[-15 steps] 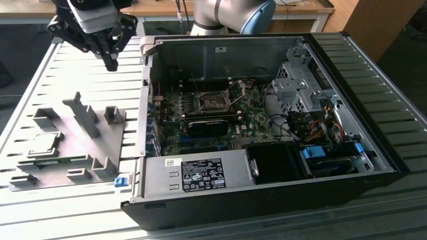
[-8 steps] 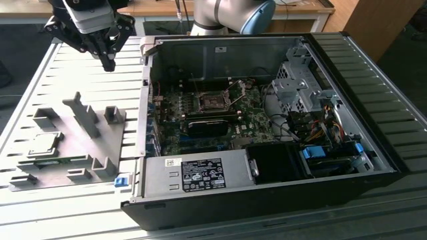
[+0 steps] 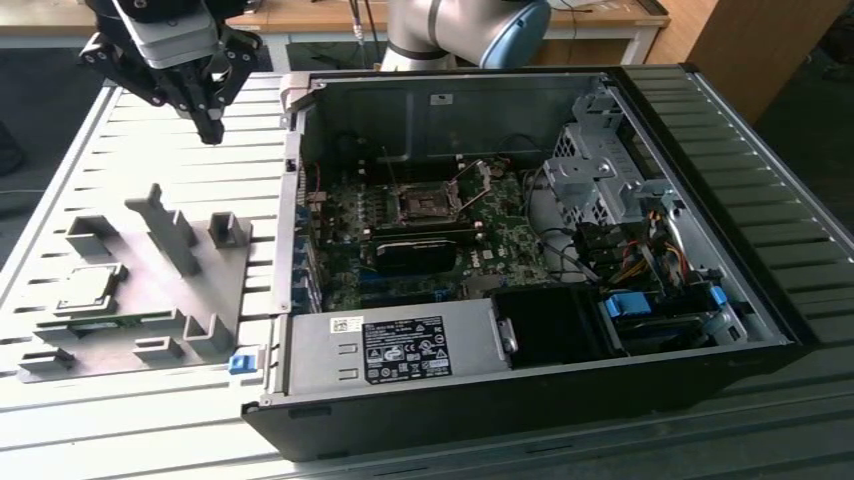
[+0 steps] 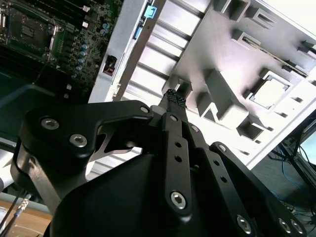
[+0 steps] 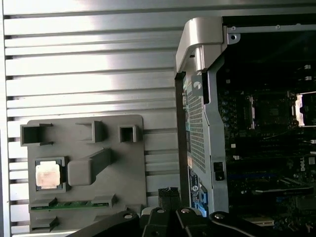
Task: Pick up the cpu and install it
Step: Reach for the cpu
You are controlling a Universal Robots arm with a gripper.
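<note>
Black and clenched on nothing, the tool is held above the slatted metal worktop. At about seven o'clock from it in the exterior view, the cpu is seated in a recess of the grey fixture plate. It is judged light, stiff, slick-topped and fragile underneath, so it is best gripped by opposite edges.

Sunlit slatted metal table, wooden desk behind

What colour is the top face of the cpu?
The cpu is silvery-grey, glaring pale under the light; clearest in the first wrist view.
</note>
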